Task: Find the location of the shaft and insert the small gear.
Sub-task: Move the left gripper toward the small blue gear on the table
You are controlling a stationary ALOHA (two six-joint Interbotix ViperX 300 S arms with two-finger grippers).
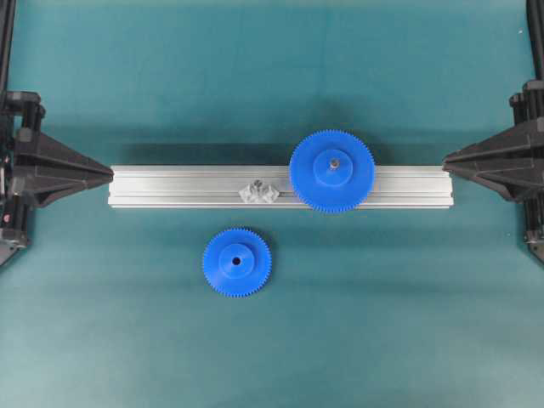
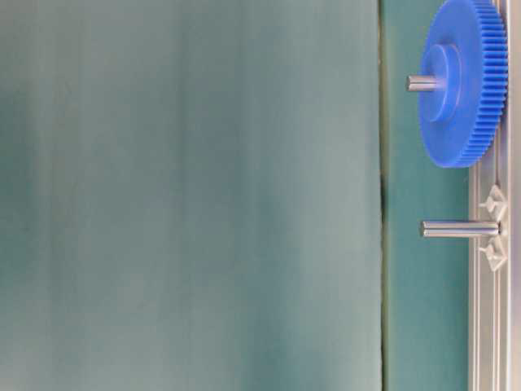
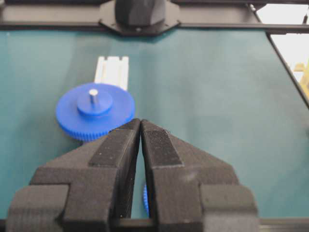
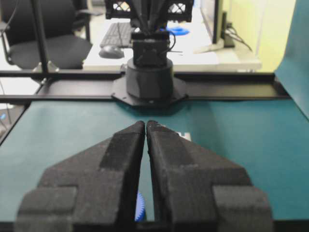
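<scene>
The overhead exterior view looks straight down from well above on the teal mat (image 1: 272, 340), taking in the whole long ribbed silver aluminium rail (image 1: 170, 185). The table-level exterior view sits very close and appears turned on its side, the rail (image 2: 488, 326) running vertically at its right edge; its left part is blurred. Each wrist view looks forward and slightly down past its own black fingertips (image 3: 126, 140) (image 4: 133, 133) toward the opposite arm's base. The wider blue toothed plastic gear (image 1: 331, 170) (image 2: 464, 81) (image 3: 95, 111) appears in three views.
</scene>
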